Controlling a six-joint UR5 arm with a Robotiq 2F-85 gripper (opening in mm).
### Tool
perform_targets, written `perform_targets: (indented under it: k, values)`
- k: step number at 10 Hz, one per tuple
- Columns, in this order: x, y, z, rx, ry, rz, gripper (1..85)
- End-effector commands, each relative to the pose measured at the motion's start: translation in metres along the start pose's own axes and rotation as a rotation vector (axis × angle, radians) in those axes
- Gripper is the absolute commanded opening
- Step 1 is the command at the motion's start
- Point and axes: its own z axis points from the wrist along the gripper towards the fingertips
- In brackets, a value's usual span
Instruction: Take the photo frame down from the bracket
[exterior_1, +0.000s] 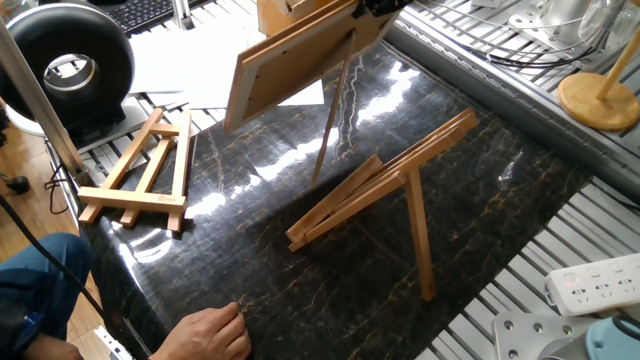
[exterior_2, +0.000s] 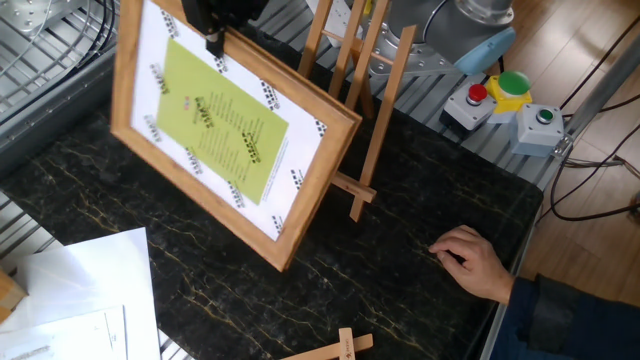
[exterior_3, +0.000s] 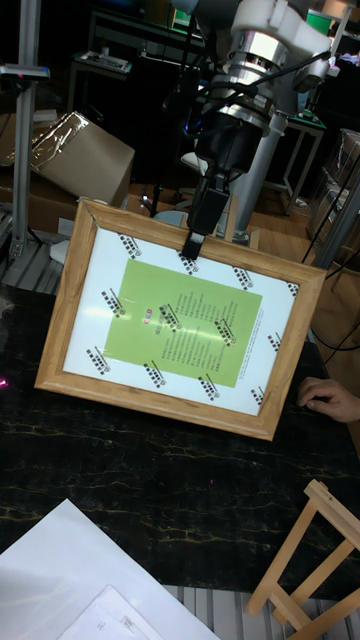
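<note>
The photo frame (exterior_3: 180, 322), light wood around a green sheet on white, hangs tilted above the dark table. My gripper (exterior_3: 193, 244) is shut on the middle of its top edge, one black finger (exterior_2: 213, 42) lying over the front. From behind, the frame shows its tan back (exterior_1: 290, 58) and its thin strut leg (exterior_1: 329, 120) dangling toward the table. The bracket (exterior_1: 385, 182), a slatted easel with one long rear leg, stands apart from the frame. Its slats (exterior_2: 352, 70) rise behind the frame's right side and its ledge (exterior_2: 352, 190) is bare.
A smaller wooden easel (exterior_1: 140, 175) lies flat near the table's left edge. A person's hand (exterior_2: 468, 260) rests on the table by the front edge. White papers (exterior_2: 70, 300) lie at one corner. A button box (exterior_2: 505, 100) and a power strip (exterior_1: 600, 280) sit off the table.
</note>
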Motion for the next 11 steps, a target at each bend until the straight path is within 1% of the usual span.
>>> perform_targets:
  k: [1, 2, 3, 4, 5, 6, 7, 8, 9, 10, 11]
  values:
    - [0.005, 0.006, -0.001, -0.023, 0.019, 0.07, 1.0]
    - [0.005, 0.015, -0.002, -0.057, 0.018, 0.095, 1.0]
    - [-0.003, 0.025, -0.002, -0.095, -0.009, 0.101, 1.0]
    - [-0.009, 0.019, -0.002, -0.073, -0.033, 0.076, 1.0]
    - [-0.007, -0.012, 0.01, -0.017, -0.042, 0.042, 1.0]
    - [0.001, -0.045, 0.024, 0.033, -0.035, 0.025, 1.0]
    - [0.007, -0.065, 0.026, 0.076, -0.019, 0.014, 1.0]
    - [0.011, -0.088, 0.021, 0.135, 0.003, -0.021, 1.0]
    - [0.011, -0.095, 0.02, 0.148, 0.013, -0.03, 1.0]
    - [0.008, -0.093, 0.028, 0.132, 0.007, -0.026, 1.0]
    - [0.004, -0.085, 0.041, 0.1, -0.005, -0.01, 1.0]
